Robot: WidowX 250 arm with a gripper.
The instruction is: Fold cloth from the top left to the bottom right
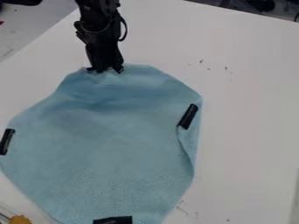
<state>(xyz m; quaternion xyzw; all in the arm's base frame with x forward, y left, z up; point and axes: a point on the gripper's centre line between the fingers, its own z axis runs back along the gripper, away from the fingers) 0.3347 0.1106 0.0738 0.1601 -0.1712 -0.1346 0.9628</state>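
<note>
My black two-finger gripper (pixel 105 70) is at the top edge of the light-blue cloth (pixel 99 144), which lies spread on the white table (pixel 251 100); I can't tell how open it is or whether it has hold. I'd secure that edge, lift modestly, then carry it diagonally towards the bottom right, smoothing the right-side crease.

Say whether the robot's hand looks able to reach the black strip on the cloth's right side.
Likely yes: the strip lies uncovered on the cloth, with nothing standing between it and the hand.
</note>
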